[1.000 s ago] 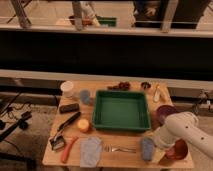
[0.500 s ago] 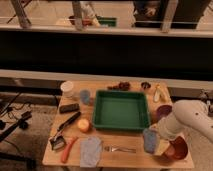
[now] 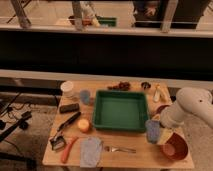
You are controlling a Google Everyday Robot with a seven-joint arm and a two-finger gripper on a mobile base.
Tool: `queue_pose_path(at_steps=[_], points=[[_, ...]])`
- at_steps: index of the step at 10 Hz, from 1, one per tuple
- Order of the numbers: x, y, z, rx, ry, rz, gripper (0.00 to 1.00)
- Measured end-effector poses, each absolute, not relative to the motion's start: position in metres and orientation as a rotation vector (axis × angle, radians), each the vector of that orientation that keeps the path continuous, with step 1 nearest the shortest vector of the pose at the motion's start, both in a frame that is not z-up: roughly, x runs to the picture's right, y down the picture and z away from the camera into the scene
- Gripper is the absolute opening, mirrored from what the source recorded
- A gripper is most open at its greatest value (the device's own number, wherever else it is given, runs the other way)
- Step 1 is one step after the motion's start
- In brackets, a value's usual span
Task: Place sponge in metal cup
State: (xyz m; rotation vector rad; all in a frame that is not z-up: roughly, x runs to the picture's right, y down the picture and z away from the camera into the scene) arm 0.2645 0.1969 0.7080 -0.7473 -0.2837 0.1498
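Evidently gripper (image 3: 157,128) clamped on sponge (image 3: 152,131) beside green tray (image 3: 120,111) front-right corner; metal cup (image 3: 145,85) well apart, behind tray.

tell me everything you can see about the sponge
The sponge is a small blue-grey block with rounded corners, matte and soft-looking. It stands on end just off the near corner of the green tray, on the picture's right. The gripper, reaching in from the right, has its jaws shut on it, and it seems raised off the table.
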Motion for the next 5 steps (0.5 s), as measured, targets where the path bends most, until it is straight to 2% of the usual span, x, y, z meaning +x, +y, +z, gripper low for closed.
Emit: queue_pose_path(at_steps=[5], points=[[0.2660, 0.1962, 0.7087, -0.747, -0.282, 0.151, 0.24]])
